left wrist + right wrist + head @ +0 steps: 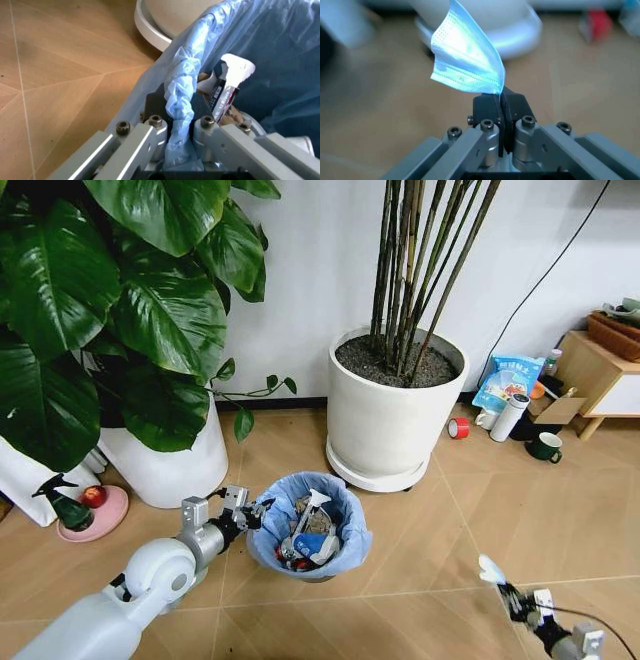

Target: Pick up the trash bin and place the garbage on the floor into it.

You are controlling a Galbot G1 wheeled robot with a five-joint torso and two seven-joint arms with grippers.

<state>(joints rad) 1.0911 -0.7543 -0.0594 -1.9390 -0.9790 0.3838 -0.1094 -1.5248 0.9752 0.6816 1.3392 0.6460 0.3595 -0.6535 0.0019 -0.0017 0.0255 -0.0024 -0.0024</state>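
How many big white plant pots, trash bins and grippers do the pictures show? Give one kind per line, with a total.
White plant pots: 2
Trash bin: 1
Grippers: 2, left gripper, right gripper
Total: 5

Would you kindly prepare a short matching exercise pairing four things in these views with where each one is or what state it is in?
Things:
1. left gripper
2. right gripper
3. white-red tube
4. red tape roll

States:
A. lying inside the trash bin
B. shut on a light-blue face mask
C. on the floor beside the white plant pot
D. shut on the bin's bag-lined rim

Pairs: 1-D, 2-B, 3-A, 4-C
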